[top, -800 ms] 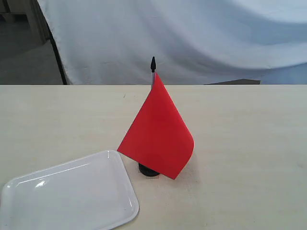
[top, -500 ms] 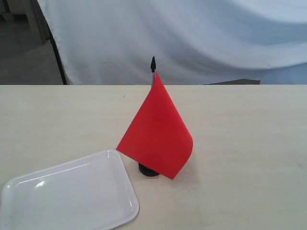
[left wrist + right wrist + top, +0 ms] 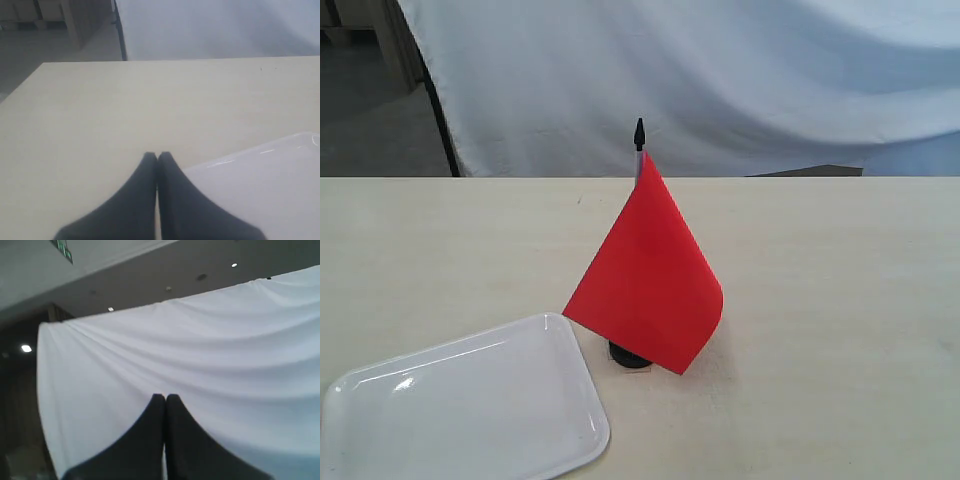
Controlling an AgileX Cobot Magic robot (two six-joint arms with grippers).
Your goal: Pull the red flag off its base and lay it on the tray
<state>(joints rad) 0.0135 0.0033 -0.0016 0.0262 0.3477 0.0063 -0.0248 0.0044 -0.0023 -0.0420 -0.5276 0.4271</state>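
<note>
The red flag (image 3: 648, 275) stands upright on its thin stick, black pointed tip up, near the middle of the table. Its cloth hangs down over most of the small black base (image 3: 627, 355). Just left of the base lies the white tray (image 3: 460, 410), whose corner also shows in the left wrist view as a glossy white tray (image 3: 260, 185). My left gripper (image 3: 157, 156) is shut and empty, hovering over the table by the tray's edge. My right gripper (image 3: 165, 397) is shut and empty, pointing up at the white backdrop. Neither arm appears in the exterior view.
A white cloth backdrop (image 3: 720, 70) hangs behind the pale wooden table (image 3: 840, 300). A dark stand leg (image 3: 440, 110) rises at the back left.
The flag's cloth has shifted very slightly to the left; my right gripper has risen and turned.
</note>
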